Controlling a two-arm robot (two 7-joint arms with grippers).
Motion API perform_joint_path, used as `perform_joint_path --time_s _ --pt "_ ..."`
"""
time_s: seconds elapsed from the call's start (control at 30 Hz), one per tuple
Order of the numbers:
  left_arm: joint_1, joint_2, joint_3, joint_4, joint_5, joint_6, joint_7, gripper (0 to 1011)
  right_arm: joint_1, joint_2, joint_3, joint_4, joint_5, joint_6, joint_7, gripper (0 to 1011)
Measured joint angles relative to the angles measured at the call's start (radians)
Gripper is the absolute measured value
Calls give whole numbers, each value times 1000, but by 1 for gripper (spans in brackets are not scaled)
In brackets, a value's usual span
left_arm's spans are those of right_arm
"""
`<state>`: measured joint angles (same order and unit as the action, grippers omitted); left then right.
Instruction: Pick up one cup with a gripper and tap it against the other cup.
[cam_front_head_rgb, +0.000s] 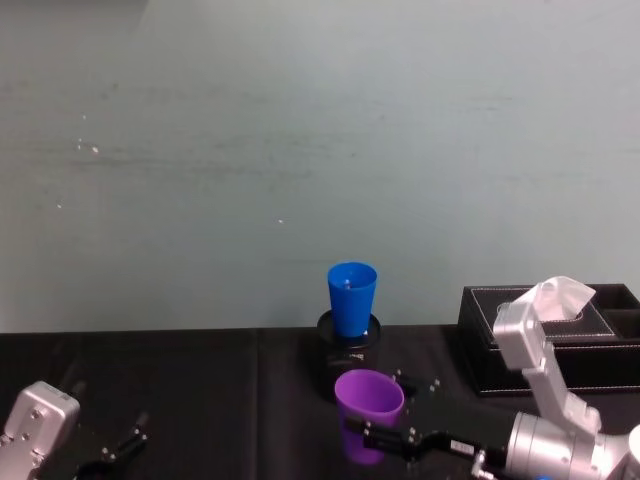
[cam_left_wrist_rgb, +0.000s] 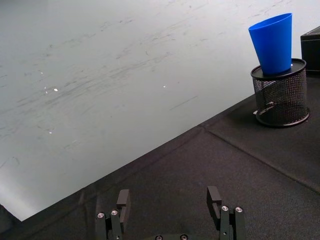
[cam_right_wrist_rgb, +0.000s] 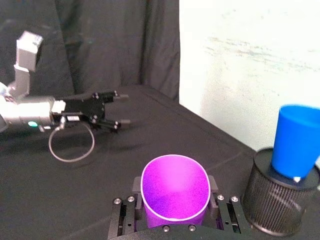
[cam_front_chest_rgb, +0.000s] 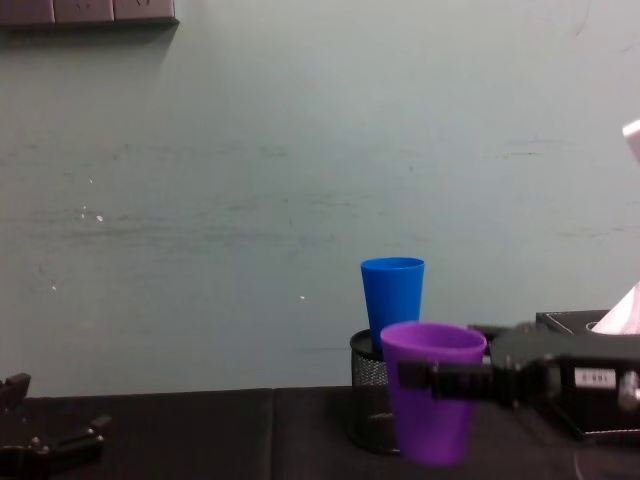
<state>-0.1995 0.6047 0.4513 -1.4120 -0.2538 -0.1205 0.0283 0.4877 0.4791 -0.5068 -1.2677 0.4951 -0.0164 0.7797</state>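
Note:
My right gripper (cam_front_head_rgb: 372, 432) is shut on the purple cup (cam_front_head_rgb: 368, 398), one finger on each side of its body below the rim (cam_right_wrist_rgb: 175, 192). The cup is held upright (cam_front_chest_rgb: 432, 400), just in front of the blue cup (cam_front_head_rgb: 352, 298) and apart from it. The blue cup (cam_front_chest_rgb: 392, 292) sits upright on an upturned black wire-mesh pen holder (cam_front_head_rgb: 350, 352), its rim higher than the purple one's. In the right wrist view the blue cup (cam_right_wrist_rgb: 296, 147) is off to one side. My left gripper (cam_front_head_rgb: 120, 448) rests low at the near left, open and holding nothing (cam_left_wrist_rgb: 167, 197).
A black tissue box (cam_front_head_rgb: 560, 345) with a white tissue (cam_front_head_rgb: 562, 296) stands right of the pen holder (cam_left_wrist_rgb: 280, 97). A black cloth (cam_left_wrist_rgb: 175, 165) covers the table, with a pale wall close behind. A thin cable loop (cam_right_wrist_rgb: 72, 145) hangs under the left arm.

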Motion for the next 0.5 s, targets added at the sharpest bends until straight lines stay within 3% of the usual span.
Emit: perform_joint_path --time_s 0.17,0.5 --pt "0 0 0 0 0 0 0 1000 22 16 -5 -29 18 33 6 726" --pt "0 0 0 0 0 0 0 1000 71 29 -22 -37 29 46 5 726"
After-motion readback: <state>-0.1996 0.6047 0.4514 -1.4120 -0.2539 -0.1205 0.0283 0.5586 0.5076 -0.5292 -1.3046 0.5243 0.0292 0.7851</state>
